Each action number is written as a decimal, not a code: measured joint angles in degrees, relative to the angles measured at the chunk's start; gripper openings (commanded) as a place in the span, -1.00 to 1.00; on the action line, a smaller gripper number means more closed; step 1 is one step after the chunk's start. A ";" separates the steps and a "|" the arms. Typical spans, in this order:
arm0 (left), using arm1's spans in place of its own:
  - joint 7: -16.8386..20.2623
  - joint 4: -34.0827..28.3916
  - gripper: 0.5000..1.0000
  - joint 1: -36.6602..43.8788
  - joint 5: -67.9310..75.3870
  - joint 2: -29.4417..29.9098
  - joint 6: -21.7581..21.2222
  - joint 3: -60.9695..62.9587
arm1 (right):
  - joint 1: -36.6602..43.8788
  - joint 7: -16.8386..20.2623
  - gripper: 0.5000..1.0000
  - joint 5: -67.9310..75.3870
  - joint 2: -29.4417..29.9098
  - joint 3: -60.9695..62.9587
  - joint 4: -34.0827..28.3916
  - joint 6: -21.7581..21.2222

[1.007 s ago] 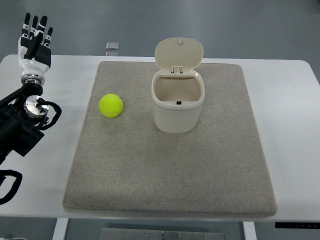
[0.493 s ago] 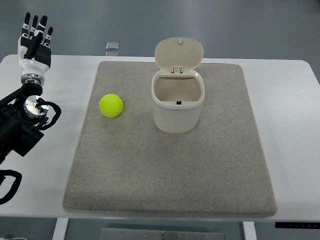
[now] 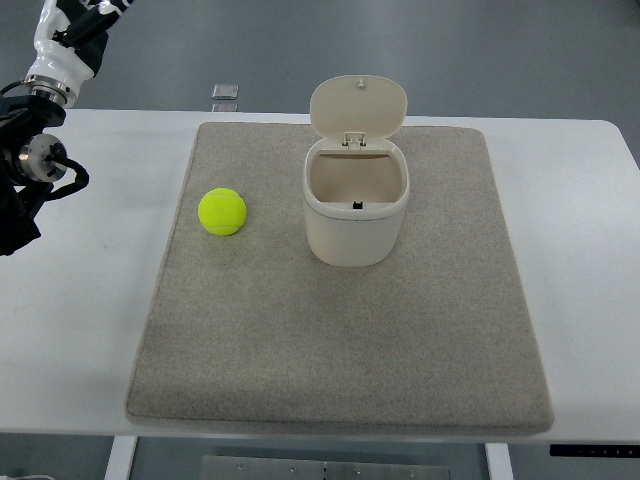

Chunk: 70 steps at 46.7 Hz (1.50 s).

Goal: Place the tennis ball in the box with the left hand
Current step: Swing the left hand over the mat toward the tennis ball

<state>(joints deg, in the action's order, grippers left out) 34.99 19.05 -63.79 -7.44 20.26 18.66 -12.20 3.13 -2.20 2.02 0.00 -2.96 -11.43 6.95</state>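
A yellow-green tennis ball [image 3: 222,211] lies on the left part of the grey mat [image 3: 340,360]. To its right stands a cream box [image 3: 356,203], a small bin with its hinged lid [image 3: 357,106] tipped up and the inside empty. My left hand [image 3: 72,28] is at the picture's top left corner, far from the ball, and is mostly cut off by the top edge. Its black forearm [image 3: 25,170] comes in along the left edge. The right arm does not show.
The mat lies on a white table [image 3: 590,250]. A small grey square object [image 3: 226,92] sits just beyond the table's far edge. Bare table lies left and right of the mat.
My left arm has swung up and away toward the top left. The hand now runs off the top edge. Ball and box have not moved.
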 measured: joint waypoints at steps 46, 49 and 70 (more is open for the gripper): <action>0.01 20.91 0.85 -13.54 58.00 13.66 8.66 28.76 | -0.01 0.00 0.60 0.00 0.00 0.03 -0.01 0.00; 0.01 21.40 0.83 -13.54 59.39 13.80 7.92 28.74 | -0.02 0.01 0.60 0.00 0.00 0.03 -0.01 0.00; 0.01 22.26 0.67 -13.78 69.67 13.76 3.78 28.47 | 0.00 0.00 0.60 0.00 0.00 0.01 0.01 0.06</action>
<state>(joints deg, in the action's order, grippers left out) 35.00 41.30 -77.57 62.23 34.02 22.43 16.27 3.13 -2.20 2.02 0.00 -2.95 -11.42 7.01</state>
